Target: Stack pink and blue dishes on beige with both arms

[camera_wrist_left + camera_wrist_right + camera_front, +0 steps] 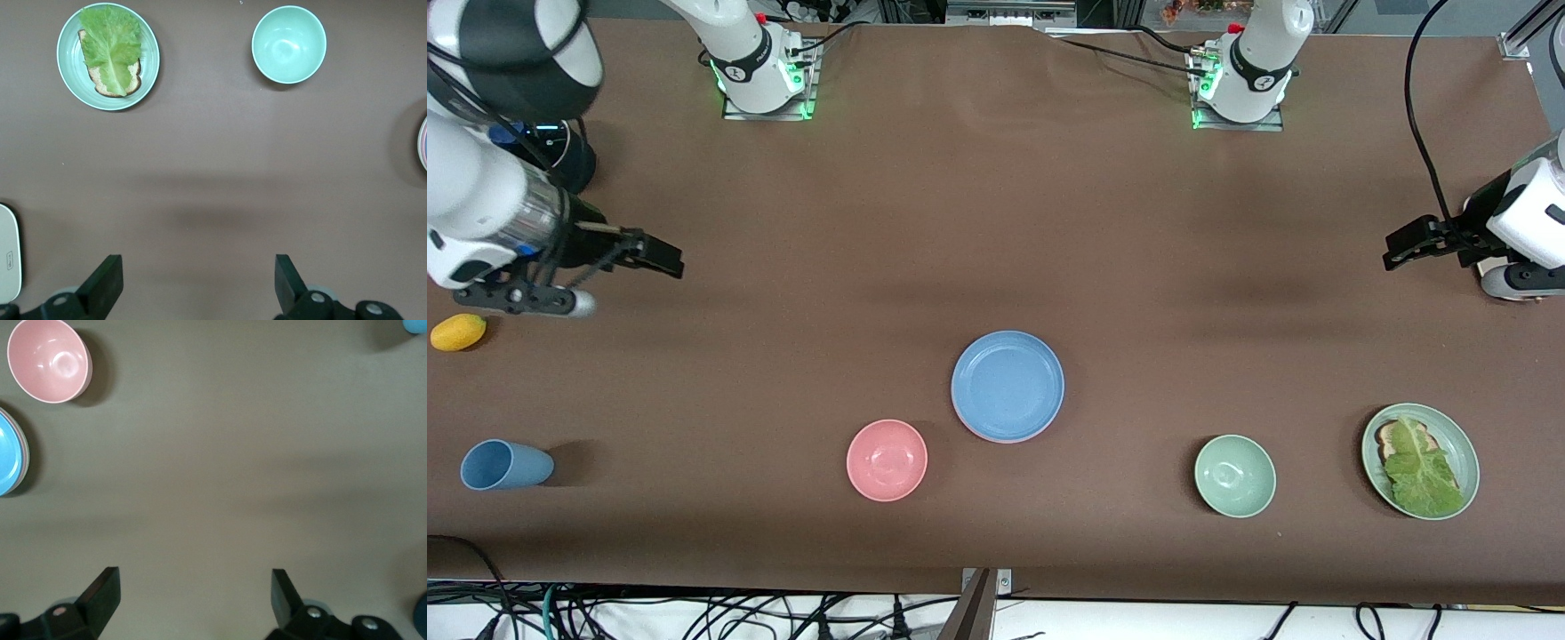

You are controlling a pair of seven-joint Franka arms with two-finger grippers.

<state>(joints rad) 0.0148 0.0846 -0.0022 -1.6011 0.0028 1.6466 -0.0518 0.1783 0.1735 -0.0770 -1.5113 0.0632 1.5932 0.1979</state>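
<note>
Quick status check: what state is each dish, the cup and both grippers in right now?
blue plate: topmost of a stack, pink rim under it
pink bowl: upright, empty
green bowl: upright, empty
green plate: holds lettuce on toast
blue cup: on its side
left gripper: open, empty
right gripper: open, empty

Even overhead light — soft shadows, sharp.

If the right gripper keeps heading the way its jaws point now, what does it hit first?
Probably nothing: the right gripper, jaws open, faces bare brown table. The pink bowl and the blue plate sit well off that line, though depth is uncertain.
</note>
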